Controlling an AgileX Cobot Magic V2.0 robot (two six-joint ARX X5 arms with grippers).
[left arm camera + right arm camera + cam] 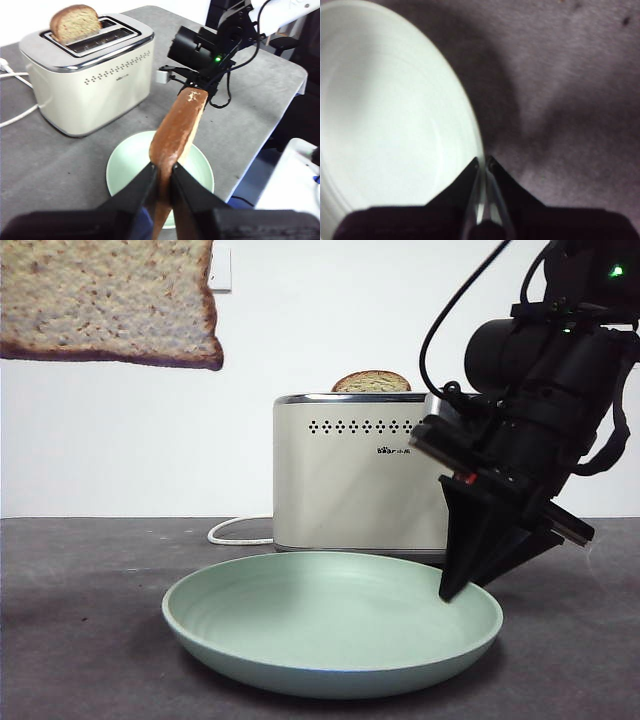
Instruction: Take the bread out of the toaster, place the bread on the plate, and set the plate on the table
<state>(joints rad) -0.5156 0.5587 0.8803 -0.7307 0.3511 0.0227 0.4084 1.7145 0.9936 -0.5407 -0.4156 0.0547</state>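
Your left gripper is clenched on the bread, which hangs high above the table, up and to the left of the plate. Judge the slice light, soft and crumbly: keep your hold on the crust edge and squeeze gently. The toaster stands behind the plate, with a second slice in its slot. Your right gripper pinches the plate's right rim. The plate looks stiff, light and smooth; expect slipping.

Even bright light; right wrist view blurred, plate overexposed.
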